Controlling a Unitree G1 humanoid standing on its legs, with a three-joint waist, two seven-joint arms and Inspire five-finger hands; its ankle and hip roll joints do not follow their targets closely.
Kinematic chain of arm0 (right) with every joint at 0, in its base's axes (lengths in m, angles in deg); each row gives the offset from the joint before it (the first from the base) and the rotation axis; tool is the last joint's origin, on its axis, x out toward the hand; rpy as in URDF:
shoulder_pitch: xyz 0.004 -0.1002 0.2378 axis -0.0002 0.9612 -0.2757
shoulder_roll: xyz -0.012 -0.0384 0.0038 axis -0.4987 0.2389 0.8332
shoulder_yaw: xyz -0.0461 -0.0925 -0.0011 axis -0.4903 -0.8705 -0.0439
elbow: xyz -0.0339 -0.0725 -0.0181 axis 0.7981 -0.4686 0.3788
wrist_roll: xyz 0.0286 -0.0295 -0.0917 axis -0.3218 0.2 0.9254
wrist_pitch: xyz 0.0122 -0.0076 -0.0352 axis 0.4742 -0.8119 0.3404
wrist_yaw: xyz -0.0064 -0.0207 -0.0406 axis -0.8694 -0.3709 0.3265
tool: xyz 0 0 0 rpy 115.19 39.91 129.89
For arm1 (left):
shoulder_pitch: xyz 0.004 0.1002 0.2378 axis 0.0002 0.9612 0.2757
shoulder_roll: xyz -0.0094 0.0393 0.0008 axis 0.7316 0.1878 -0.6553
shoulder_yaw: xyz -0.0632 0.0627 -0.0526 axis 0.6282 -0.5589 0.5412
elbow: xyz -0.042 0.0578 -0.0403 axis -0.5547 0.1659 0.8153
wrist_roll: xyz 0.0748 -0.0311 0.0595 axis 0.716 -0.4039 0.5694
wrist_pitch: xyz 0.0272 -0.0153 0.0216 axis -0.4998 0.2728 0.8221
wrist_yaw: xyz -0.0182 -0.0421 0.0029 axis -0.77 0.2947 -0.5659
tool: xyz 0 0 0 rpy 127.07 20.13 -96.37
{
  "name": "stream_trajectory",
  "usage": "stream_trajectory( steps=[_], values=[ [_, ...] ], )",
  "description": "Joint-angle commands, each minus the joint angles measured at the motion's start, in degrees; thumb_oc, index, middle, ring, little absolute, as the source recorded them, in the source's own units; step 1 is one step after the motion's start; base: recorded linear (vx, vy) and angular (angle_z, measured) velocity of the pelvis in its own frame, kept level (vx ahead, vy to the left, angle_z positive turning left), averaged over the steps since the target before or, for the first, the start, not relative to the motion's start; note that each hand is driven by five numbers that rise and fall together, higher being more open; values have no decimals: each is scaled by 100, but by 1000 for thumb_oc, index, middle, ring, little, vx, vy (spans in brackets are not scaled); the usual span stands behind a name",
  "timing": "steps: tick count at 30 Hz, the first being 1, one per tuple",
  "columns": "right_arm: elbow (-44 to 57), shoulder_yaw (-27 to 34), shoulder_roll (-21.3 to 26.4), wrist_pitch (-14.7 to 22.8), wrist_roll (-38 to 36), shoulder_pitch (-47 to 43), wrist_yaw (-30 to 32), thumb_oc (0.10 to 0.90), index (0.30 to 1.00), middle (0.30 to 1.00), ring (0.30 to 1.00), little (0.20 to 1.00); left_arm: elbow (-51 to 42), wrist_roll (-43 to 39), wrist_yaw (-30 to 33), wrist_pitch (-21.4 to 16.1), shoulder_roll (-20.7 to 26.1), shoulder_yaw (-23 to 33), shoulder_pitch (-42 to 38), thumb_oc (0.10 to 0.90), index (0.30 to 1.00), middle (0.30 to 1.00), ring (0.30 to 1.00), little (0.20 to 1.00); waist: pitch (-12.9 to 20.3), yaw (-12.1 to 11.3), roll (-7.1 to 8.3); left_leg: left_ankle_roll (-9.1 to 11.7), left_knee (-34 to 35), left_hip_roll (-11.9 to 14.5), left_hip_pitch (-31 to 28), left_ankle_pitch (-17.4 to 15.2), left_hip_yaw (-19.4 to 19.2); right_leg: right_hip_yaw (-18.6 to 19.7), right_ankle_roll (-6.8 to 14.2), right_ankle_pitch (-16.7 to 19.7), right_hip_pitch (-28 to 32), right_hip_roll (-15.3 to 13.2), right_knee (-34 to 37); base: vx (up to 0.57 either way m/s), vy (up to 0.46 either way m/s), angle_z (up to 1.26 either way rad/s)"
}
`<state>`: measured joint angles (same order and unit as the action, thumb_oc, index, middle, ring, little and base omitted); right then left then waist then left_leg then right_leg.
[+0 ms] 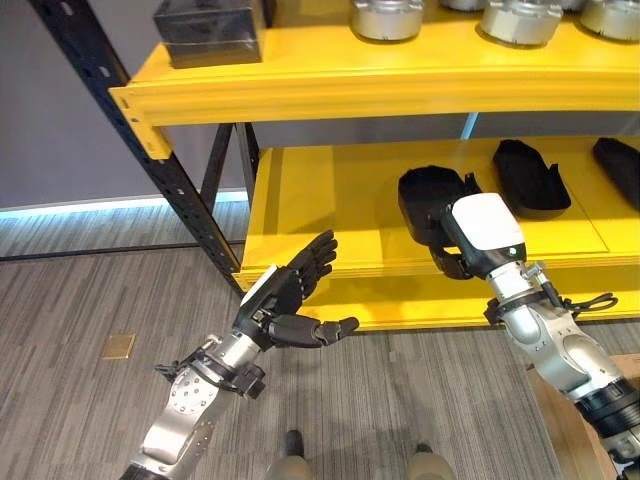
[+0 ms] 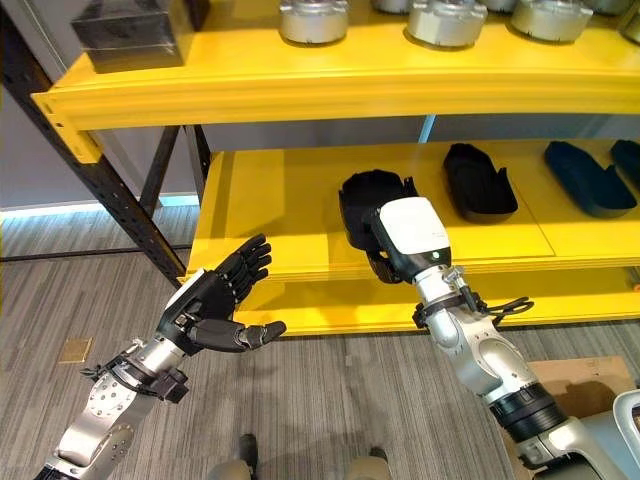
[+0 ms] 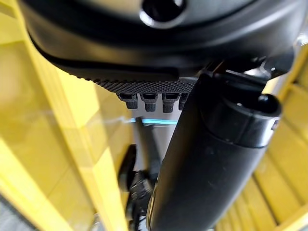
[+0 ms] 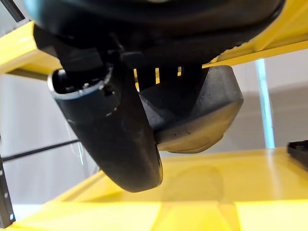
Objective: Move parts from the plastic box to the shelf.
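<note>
currently right hand (image 1: 470, 240) clamped on black part (image 1: 428, 200) at frame centre, just above lower shelf (image 1: 300, 200). left hand (image 1: 290, 295) open, empty, lower left. advisable: lower flat beside neighbouring parts (image 1: 530, 175) before releasing.

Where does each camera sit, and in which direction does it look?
Left eye view: on the head, looking down at the yellow shelf; the left hand, open, and the right hand show.
Right eye view: beside it, same scene slightly shifted.
Left wrist view: on the left wrist, looking along its hand toward the shelf.
Right wrist view: on the right wrist, showing its hand curled round a black part above the shelf board.
Shared: both eye views show the black part, also in the right wrist view.
</note>
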<state>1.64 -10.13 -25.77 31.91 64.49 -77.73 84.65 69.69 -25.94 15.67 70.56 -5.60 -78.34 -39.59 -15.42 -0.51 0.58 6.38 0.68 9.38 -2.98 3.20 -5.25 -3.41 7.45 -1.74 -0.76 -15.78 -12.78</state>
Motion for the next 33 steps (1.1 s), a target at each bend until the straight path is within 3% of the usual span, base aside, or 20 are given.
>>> stream_trajectory(
  steps=[1, 2, 5, 8, 11, 16, 25, 33],
  values=[
    [130, 436, -60, 171, 105, -1065, 981, 400, 300, 300, 300, 300, -470, -185, 751, -511, 28, 373, -250, 900, 1000, 1000, 1000, 1000, 280, -27, 161, -467, -318, -26, -97, -932, 279, 295, 286, 1442, -788, -121, 1102, 166, -543, -28],
    [219, 377, -141, 117, 170, -1123, 927, 400, 300, 300, 300, 300, -415, 119, 679, -554, -19, 420, -318, 900, 1000, 1000, 1000, 1000, 307, 11, 184, -495, -246, -12, -104, -989, 336, 528, 373, 1285, -758, 33, 1257, 113, -427, -12],
    [403, 379, 6, 133, 90, -1055, 882, 400, 300, 300, 300, 300, -307, 163, 644, -688, -37, 409, -470, 900, 1000, 1000, 1000, 1000, 363, 18, 230, -392, -267, 27, 80, -863, 417, 449, 363, 1120, -665, 165, 1422, 1, -268, 69],
    [357, 300, -64, 247, 350, -1180, 876, 400, 300, 300, 300, 300, -292, 219, 545, -681, -234, 318, -733, 900, 1000, 1000, 1000, 1000, 177, 62, 93, -182, -283, 298, 330, -603, 333, 281, 221, 656, -692, 262, 1043, -35, -116, 49],
    [353, 166, 4, 254, 314, -1381, 779, 400, 300, 300, 300, 300, -414, 52, 515, -661, -290, 335, -578, 900, 1000, 1000, 1000, 1000, 151, 96, 6, -84, -218, 416, 252, -469, 248, 212, 121, 453, -604, 318, 892, 103, -31, 8],
    [220, -62, -12, 367, 321, -1679, 558, 400, 300, 300, 300, 300, -544, 4, 401, -625, -292, 305, -313, 900, 1000, 1000, 1000, 1000, 181, 65, -48, -47, -253, 485, 174, -442, 216, 234, 55, 349, -464, 348, 846, 169, 8, 5],
    [39, -222, -44, 120, 328, -1893, 464, 400, 300, 300, 300, 300, -540, -99, 317, -419, -197, 236, -287, 900, 1000, 1000, 1000, 1000, 196, 53, -56, -44, -308, 519, 164, -474, 185, 332, 84, 263, -473, 350, 713, 97, -15, 7],
    [-467, -180, -57, -3, 291, -2211, 399, 400, 300, 300, 300, 300, -579, -128, 234, -286, -82, 157, -414, 900, 1000, 1000, 1000, 1000, -71, -22, -107, 3, -590, 620, 487, -489, 419, 436, 29, -57, -809, 447, 126, 24, -110, 2]
  ],
)
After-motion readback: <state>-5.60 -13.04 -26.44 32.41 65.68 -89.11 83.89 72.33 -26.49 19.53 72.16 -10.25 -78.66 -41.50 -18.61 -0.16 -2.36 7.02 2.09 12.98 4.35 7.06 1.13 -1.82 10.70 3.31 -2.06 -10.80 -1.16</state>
